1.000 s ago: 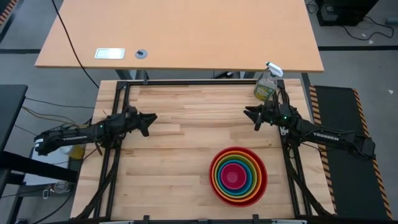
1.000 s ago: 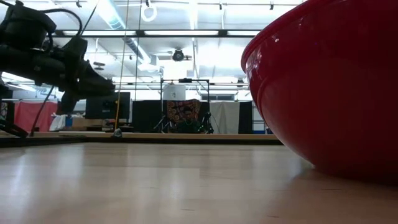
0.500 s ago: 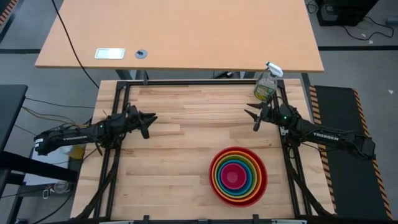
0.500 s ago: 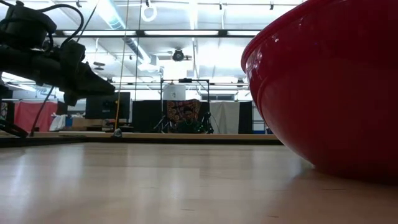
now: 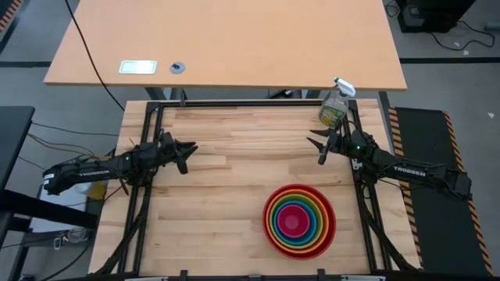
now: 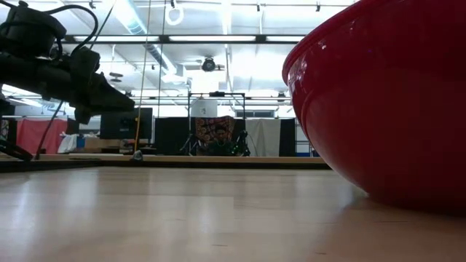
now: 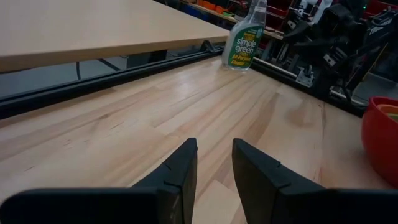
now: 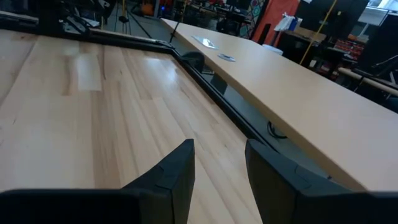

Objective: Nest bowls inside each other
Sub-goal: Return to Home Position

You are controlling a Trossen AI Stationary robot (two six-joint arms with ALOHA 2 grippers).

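Observation:
The bowls sit nested in one stack at the table's near right. The red bowl (image 5: 331,226) is outermost, then come orange, lime green and blue rings, with pink (image 5: 294,222) in the centre. The red bowl (image 6: 386,102) rests on the wood by its base. It also shows at the edge of the left wrist view (image 7: 382,140). My left gripper (image 5: 187,150) hovers at the table's left side, open, with nothing between its fingers (image 7: 214,149). My right gripper (image 5: 316,147) hovers at the right side, beyond the stack toward the far edge, open and empty (image 8: 219,149).
A clear spray bottle (image 5: 334,108) stands at the table's far right corner, just behind my right gripper. A tan desk (image 5: 226,39) lies beyond the far edge. Black frame rails (image 5: 148,117) run along the table's sides. Bare wood (image 5: 226,203) lies between the two arms.
Both grippers have rolled about their own pointing line while staying in place, the right one more than the left. The stack of bowls has kept still.

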